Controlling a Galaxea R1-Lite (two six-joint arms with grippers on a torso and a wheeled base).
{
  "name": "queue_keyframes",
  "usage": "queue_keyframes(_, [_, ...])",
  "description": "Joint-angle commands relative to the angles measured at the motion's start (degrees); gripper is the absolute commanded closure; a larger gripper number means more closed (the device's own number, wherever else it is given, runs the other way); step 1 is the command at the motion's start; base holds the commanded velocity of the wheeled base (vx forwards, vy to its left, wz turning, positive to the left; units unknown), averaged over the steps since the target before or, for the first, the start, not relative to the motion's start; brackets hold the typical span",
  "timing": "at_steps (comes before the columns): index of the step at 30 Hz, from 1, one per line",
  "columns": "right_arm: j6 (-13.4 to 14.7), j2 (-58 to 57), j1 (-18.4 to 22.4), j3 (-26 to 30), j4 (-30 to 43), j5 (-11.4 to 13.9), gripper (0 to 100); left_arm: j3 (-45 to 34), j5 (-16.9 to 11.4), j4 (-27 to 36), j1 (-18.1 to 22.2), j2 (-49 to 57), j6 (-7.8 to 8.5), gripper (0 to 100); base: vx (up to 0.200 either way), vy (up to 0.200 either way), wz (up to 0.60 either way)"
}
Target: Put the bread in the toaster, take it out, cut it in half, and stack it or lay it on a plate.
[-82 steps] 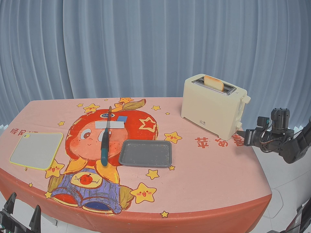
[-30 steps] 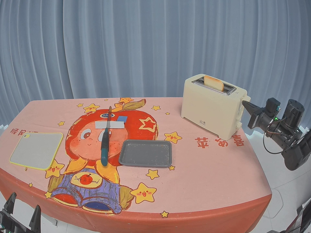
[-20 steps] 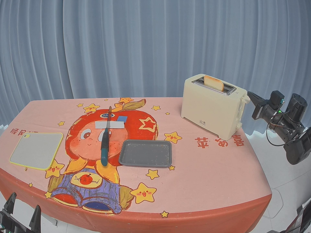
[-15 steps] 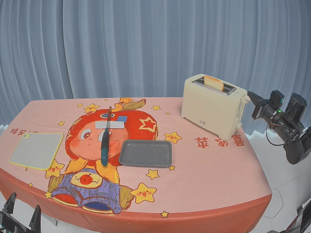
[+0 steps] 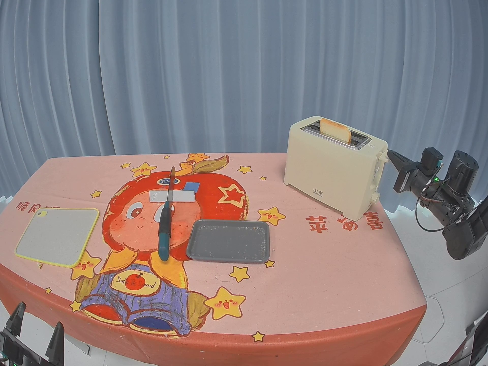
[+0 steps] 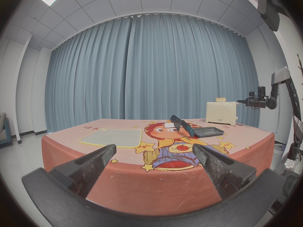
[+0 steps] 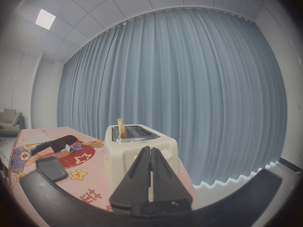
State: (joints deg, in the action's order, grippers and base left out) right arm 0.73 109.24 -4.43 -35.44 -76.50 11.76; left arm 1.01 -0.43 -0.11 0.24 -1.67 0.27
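1. Pink cartoon-print worktop [image 5: 325,275].
2. Yellow-rimmed cutting board [image 5: 57,236] near left edge.
3. Teal-handled knife [image 5: 164,224] mid-worktop, blade across white strip [image 5: 183,195].
4. Grey tray [image 5: 229,241] just right of knife.
5. Cream toaster [image 5: 330,174] at far right.

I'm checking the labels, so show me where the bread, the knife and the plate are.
bread [image 5: 335,129]: head view, on the toasted part sticking up.
knife [image 5: 163,235]: head view, on the teal handle.
plate [image 5: 229,241]: head view, on its bare grey floor.
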Motion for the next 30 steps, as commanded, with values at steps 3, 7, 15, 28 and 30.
queue_keyframes(3, [-0.2,1.5,0.1,0.2,-0.1,0.0,100,-1.0,0.0,-0.1,0.0,0.0,0.00,0,0.000,0.000,0.00])
queue_keyframes(7, [-0.3,1.5,0.0,1.2,-0.1,0.0,100,-1.0,0.0,-0.1,0.0,-0.1,0.00,0,0.000,0.000,0.00])
queue_keyframes(15, [-0.5,2.1,0.1,1.7,0.0,0.0,100,-1.0,0.0,0.0,0.0,0.0,0.00,0,0.000,0.000,0.00])
queue_keyframes(28, [-0.6,3.2,0.0,2.3,0.0,-0.2,100,-1.0,0.0,0.0,0.0,-0.1,0.00,0,0.000,0.000,0.00])
queue_keyframes(30, [-0.6,3.4,0.0,2.4,0.0,-0.2,100,-1.0,0.0,-0.1,0.0,0.0,0.00,0,0.000,0.000,0.00])
